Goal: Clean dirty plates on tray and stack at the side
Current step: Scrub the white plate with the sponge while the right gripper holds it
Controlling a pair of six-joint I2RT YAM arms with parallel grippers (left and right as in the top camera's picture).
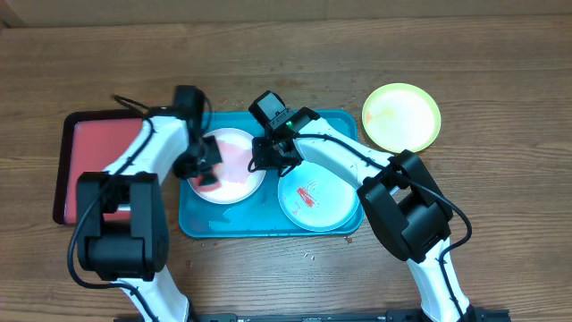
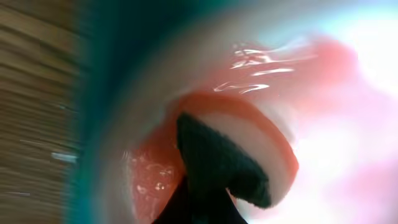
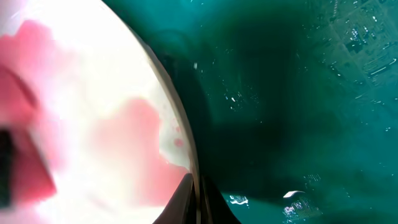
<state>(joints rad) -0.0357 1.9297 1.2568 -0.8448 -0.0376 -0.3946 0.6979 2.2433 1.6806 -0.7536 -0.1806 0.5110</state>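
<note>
Overhead: white plate (image 1: 237,170) is seen on tray (image 1: 268,225), flanked by left claw (image 1: 204,168) and right claw (image 1: 271,161). Left wrist: smeared plate underneath; left closure cannot be told. Right wrist: right claw seemingly clamped on rim, plate leftward.

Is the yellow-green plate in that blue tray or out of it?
Out. The yellow-green plate rests on the wooden table, outside the turquoise tray rim, by its corner.
</note>
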